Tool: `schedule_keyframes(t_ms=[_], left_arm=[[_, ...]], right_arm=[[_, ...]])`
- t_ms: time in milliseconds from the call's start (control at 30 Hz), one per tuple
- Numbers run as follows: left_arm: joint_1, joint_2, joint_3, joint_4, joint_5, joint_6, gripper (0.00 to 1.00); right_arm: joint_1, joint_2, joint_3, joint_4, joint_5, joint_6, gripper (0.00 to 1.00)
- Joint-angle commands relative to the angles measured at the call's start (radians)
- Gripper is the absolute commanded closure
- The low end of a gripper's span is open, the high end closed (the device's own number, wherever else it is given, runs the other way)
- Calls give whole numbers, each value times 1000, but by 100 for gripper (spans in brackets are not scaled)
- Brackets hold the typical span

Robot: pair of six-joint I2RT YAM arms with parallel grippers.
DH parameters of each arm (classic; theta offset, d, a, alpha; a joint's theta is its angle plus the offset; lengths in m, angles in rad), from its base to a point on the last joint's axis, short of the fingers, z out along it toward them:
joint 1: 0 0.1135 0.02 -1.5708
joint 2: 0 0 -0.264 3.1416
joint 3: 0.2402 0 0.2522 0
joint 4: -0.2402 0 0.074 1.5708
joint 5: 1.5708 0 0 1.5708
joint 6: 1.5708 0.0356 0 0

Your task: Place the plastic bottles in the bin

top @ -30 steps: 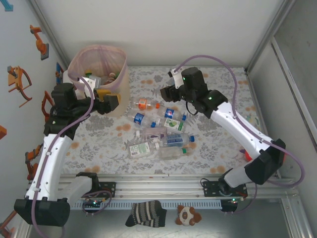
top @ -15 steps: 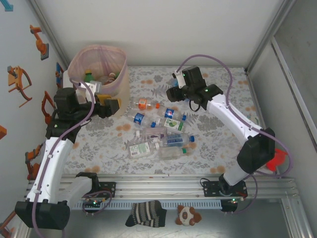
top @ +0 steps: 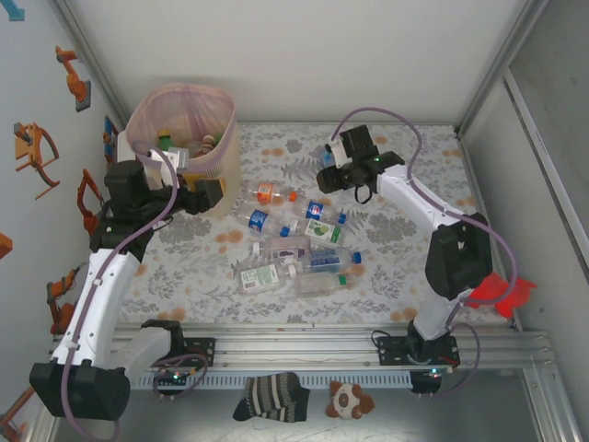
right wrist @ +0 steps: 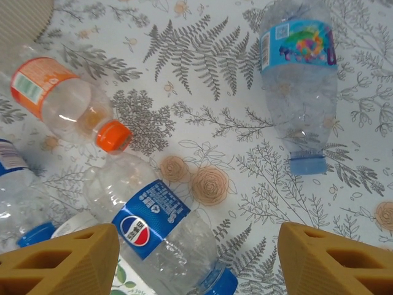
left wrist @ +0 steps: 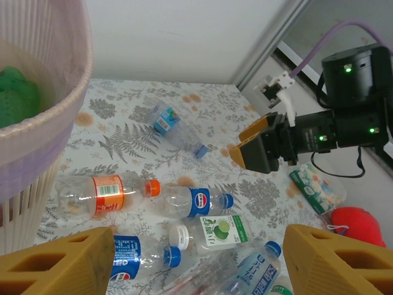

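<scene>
1. Several plastic bottles [top: 294, 241] lie loose mid-surface [top: 405, 249], right of the bin [top: 227, 161]; a few sit inside it.
2. My left tool [top: 210, 193]: spread, empty, just beside the bin wall.
3. My right tool [right wrist: 196, 243]: spread, empty, above the far bottles.

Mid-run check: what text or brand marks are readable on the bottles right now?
No words read clearly.
Blue-label bottle: red, white and blue globe emblem; the white print beside it is blurred.
Orange-label bottle: print too small.
Light-blue-label bottle: print blurred.
Lime-picture bottle: print blurred.
</scene>
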Motion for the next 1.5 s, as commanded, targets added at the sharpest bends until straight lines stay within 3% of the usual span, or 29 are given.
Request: schedule_keyframes(t_ms=[0,967,1467], left_arm=[[-3,10,15,32,16,-13,28],[-3,-10,12,15,9,2,28],[-3,8,24,22,12,-6,28]], right_arm=[[-13,41,50,-9,-8,-20,33],[-108,433,406,-116,59,-110,33],[-143,550,426,-148,21,-120,34]])
